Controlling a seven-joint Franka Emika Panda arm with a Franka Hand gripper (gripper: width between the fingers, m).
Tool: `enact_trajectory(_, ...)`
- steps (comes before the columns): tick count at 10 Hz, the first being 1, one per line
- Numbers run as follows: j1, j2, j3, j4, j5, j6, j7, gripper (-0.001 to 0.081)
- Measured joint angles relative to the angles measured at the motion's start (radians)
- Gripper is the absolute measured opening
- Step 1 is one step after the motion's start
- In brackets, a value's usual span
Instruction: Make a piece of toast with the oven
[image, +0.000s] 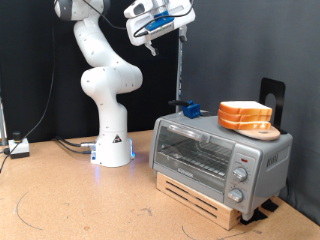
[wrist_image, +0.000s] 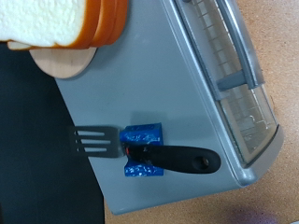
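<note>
The silver-grey toaster oven (image: 200, 150) stands on a wooden base with its glass door shut. Its top also shows in the wrist view (wrist_image: 163, 89), with the bar handle (wrist_image: 238, 51). A stack of bread slices (image: 245, 113) lies on a round wooden board (image: 262, 131) on the oven's top; the wrist view shows the slices (wrist_image: 56, 23) and the board (wrist_image: 65, 63). No single slice lies apart from the stack. My gripper (image: 150, 40) hangs high above the oven, towards the exterior view's top, holding nothing that I can see. Its fingers do not show in the wrist view.
A black-handled spatula (wrist_image: 163, 157) rests in a blue holder (wrist_image: 140, 149) on the oven's top, next to the bread; it also shows in the exterior view (image: 188, 108). A column of knobs (image: 238, 178) is on the oven's front. A black stand (image: 272, 95) rises behind the oven.
</note>
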Motion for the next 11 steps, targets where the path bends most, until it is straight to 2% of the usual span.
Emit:
enact_trajectory(3,0.025,0.027,-0.028,-0.011,0.019,0.012,-0.115,0.0809)
enact_trajectory(8,0.014,0.162,-0.052,-0.067,-0.035,0.162,-0.186,0.0809)
enact_trajectory(11,0.014,0.200,-0.086,-0.089,-0.035,0.201,-0.262,0.0809)
